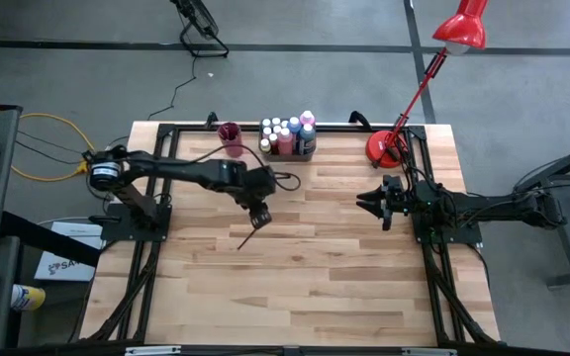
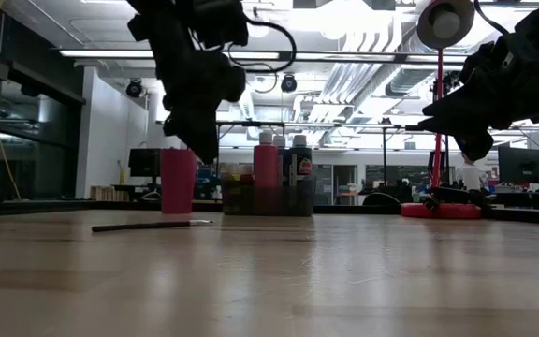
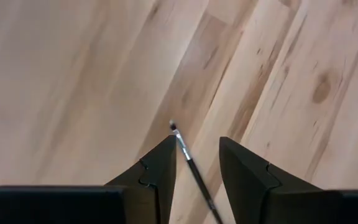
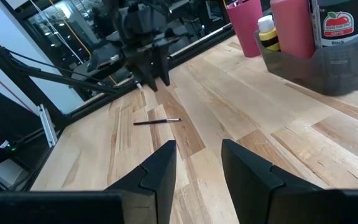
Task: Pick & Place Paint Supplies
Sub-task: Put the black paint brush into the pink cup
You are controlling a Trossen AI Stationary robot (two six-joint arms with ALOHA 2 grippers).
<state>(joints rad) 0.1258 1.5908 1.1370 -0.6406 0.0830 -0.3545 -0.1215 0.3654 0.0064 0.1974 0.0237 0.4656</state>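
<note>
Paintbrush [image 1: 249,234] lay flat on the counter [image 1: 315,287], directly beneath the left tool [image 1: 259,218]. Its parted fingers held nothing. The right tool [image 1: 382,203] waited open, well apart.

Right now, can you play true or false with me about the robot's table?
1. A paintbrush lies flat on the table. True.
2. The left gripper is holding the paintbrush. False: its fingers are open and it hangs above the brush without touching it.
3. The paint bottles stand in a grey tray. True.
4. The red cup has tipped over. False: it stands upright beside the tray.
5. The right gripper carries a bottle. False: it is open and empty.
</note>
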